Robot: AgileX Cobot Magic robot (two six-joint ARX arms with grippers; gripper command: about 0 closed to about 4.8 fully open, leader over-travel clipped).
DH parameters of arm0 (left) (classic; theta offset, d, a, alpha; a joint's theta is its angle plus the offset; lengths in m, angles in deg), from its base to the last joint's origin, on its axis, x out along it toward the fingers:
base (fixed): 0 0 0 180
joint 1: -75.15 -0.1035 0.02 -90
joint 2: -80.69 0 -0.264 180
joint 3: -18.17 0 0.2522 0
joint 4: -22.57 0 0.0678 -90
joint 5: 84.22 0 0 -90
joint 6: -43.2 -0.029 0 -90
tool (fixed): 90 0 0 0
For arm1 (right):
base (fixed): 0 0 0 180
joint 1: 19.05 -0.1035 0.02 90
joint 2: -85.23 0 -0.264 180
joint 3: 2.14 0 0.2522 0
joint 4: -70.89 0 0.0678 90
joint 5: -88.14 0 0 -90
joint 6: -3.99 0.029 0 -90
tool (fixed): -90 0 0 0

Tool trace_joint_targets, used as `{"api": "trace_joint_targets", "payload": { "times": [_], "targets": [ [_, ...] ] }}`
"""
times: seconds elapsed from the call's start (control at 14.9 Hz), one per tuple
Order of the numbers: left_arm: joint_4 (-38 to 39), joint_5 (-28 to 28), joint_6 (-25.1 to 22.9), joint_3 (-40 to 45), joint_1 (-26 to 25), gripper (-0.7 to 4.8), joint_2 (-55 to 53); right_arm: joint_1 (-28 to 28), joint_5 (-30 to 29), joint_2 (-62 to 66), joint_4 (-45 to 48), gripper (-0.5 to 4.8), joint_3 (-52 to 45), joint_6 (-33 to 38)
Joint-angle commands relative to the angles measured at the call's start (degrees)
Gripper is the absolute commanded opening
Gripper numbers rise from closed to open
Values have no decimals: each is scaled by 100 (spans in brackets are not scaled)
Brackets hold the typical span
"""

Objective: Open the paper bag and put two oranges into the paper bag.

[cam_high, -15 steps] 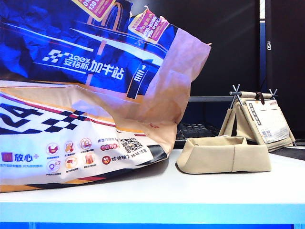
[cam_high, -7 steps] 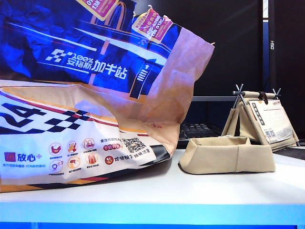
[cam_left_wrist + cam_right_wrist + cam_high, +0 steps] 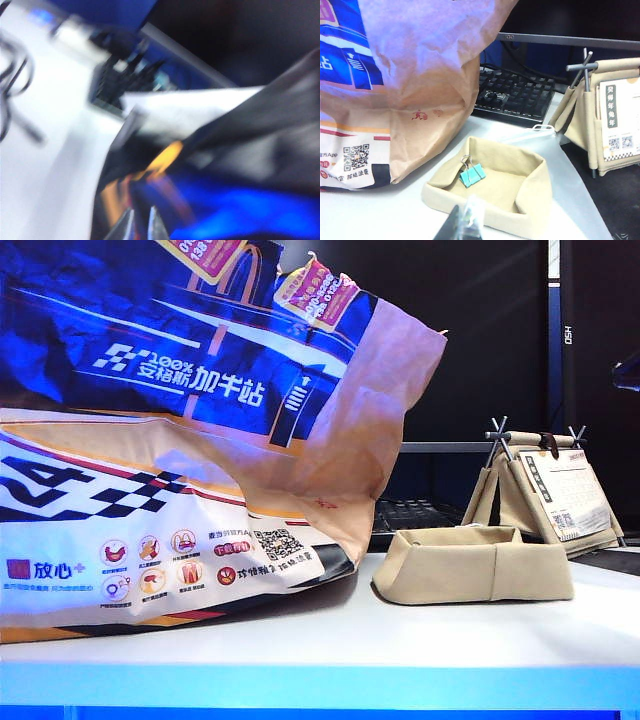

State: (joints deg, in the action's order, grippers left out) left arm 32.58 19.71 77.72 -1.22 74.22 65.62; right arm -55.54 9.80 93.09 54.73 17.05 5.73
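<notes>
Shifted fractionally between frames, the large brown kraft paper bag (image 3: 200, 440) leans upright, presumably loaded. Left gripper (image 3: 137, 227): state unclear. Right gripper (image 3: 462, 225): clenched, empty.

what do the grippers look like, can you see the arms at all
Very little shows. The right gripper, near the beige tray, shows only fingertips in its wrist view: one dark, one pale and translucent-looking. The left gripper, close to the paper bag, shows two greyish tips, too blurred for detail. Only a small dark piece of an arm is visible, at the right edge of the exterior view; no cables or markings are.
</notes>
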Motion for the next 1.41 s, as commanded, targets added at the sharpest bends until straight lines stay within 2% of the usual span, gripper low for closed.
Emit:
{"api": "trace_joint_targets", "payload": {
  "times": [0.07, 0.27, 0.34, 0.4, 0.47, 0.54, 0.67, 0.74, 0.81, 0.87, 1.08, 1.41],
  "targets": [
    [151, -20, -17, -2, -7, 53, -4, -4, -20, 2, 92, 0, 35, 33],
    [190, -24, -20, 4, 92, 53, 164, -4, -22, -44, 96, 0, 11, 33],
    [122, 247, -20, 168, 114, 53, 866, 208, -48, -503, 94, 0, -173, 33],
    [68, 260, -20, 367, 92, 53, 1451, 566, -157, -798, 103, 0, -339, 33],
    [-181, 286, -24, 481, 85, 53, 1471, 824, -155, -776, 181, 0, -417, 24],
    [-164, 509, -66, 505, 39, 53, 1480, 1440, -151, -745, 24, 0, -525, 17],
    [-101, 544, -151, 505, 55, 53, 1482, 2579, -133, -772, -514, 0, -522, 15],
    [-101, 538, -151, 505, 90, 53, 1482, 3311, -107, -772, -498, 0, -522, 13],
    [-103, 533, -153, 505, 125, 53, 1482, 3718, -103, -772, -437, 0, -522, 15],
    [-105, 566, -153, 505, 122, 53, 1482, 3886, 9, -772, -433, 0, -522, 15],
    [-103, 560, -153, 505, 120, 53, 1482, 3751, 4, -774, -424, 0, -522, 13],
    [-103, 560, -153, 503, 118, 53, 1482, 3182, 2, -772, -422, 0, -522, 15]
  ]
}}
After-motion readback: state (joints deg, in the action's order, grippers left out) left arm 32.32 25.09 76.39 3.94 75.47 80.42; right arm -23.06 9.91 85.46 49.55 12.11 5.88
